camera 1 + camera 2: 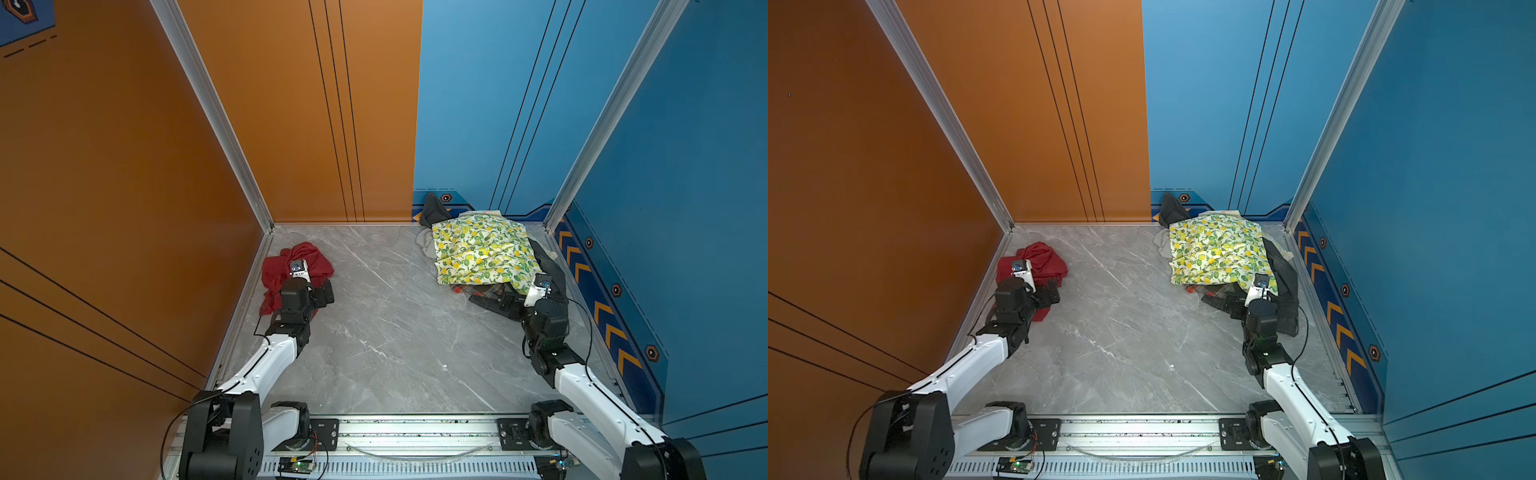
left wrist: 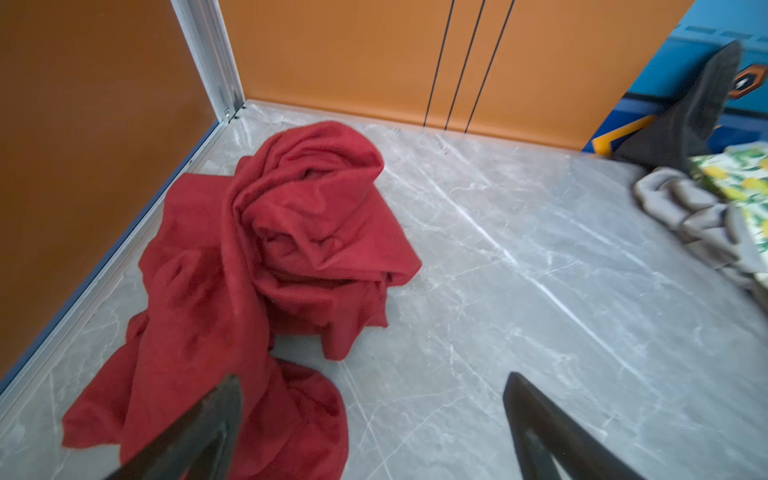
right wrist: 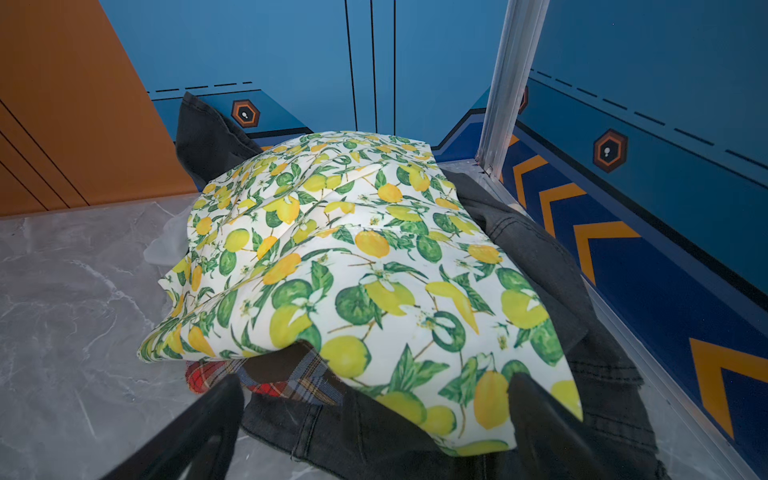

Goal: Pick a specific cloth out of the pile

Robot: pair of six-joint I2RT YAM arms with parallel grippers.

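Near the left wall point(image 1: 124, 208) lies the cloth point(image 1: 309, 254), bare floor point(image 1: 395, 324) beside; both jaws spread.

Top views high, looking down over all; left wrist close on cloth point(image 2: 266, 249), right on pile point(image 3: 374, 270).

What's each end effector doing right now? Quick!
Left end effector: open, holding nothing, at the red cloth.
Right end effector: open, holding nothing, at the pile.
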